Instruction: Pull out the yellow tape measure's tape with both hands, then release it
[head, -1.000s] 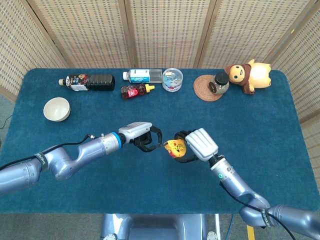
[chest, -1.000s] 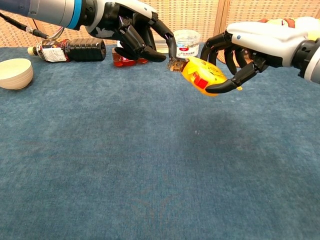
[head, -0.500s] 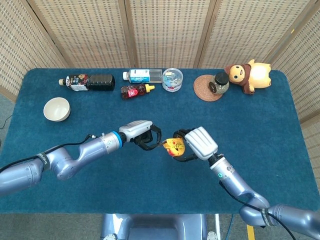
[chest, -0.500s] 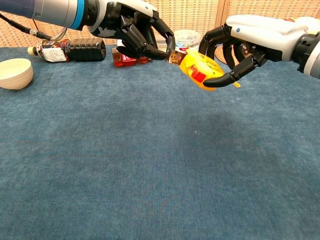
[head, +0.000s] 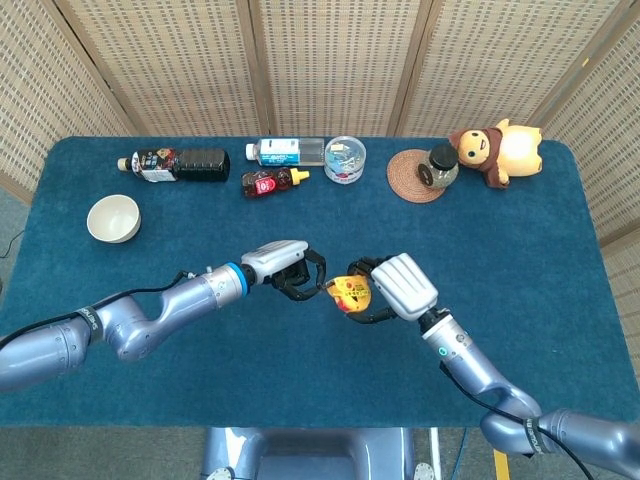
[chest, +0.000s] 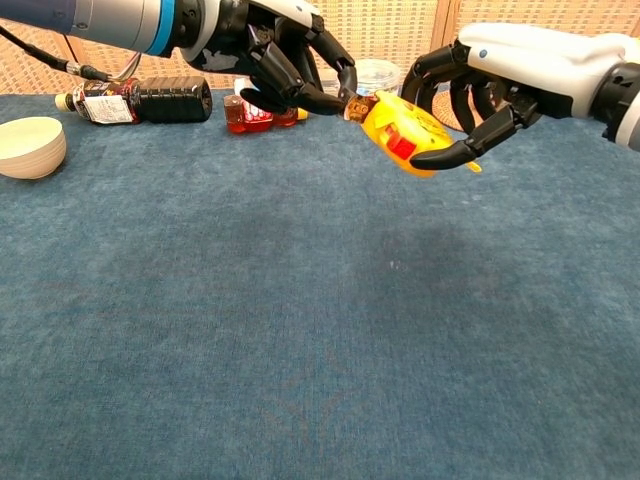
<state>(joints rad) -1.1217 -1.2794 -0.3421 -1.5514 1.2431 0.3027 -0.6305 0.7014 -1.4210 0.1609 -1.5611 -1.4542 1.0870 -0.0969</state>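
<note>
The yellow tape measure (head: 351, 294) (chest: 404, 135), with a red patch on its side, hangs above the blue table, gripped by my right hand (head: 402, 286) (chest: 500, 80). My left hand (head: 283, 269) (chest: 280, 60) is close on its left. Its fingertips pinch the small tab at the tape's end (chest: 357, 105), right at the case's mouth. Hardly any tape shows between the tab and the case.
Along the back of the table (head: 300, 380) lie a dark bottle (head: 172, 163), a white-labelled bottle (head: 285, 151), a small red bottle (head: 268, 182), a round clear tub (head: 345, 158), a coaster with a jar (head: 420, 175) and a plush toy (head: 495, 150). A white bowl (head: 112, 217) stands far left.
Both hands and the tape measure shifted slightly up, the left hand also slightly right. The left hand's fingers closed in on the tab. The tape has not lengthened.
</note>
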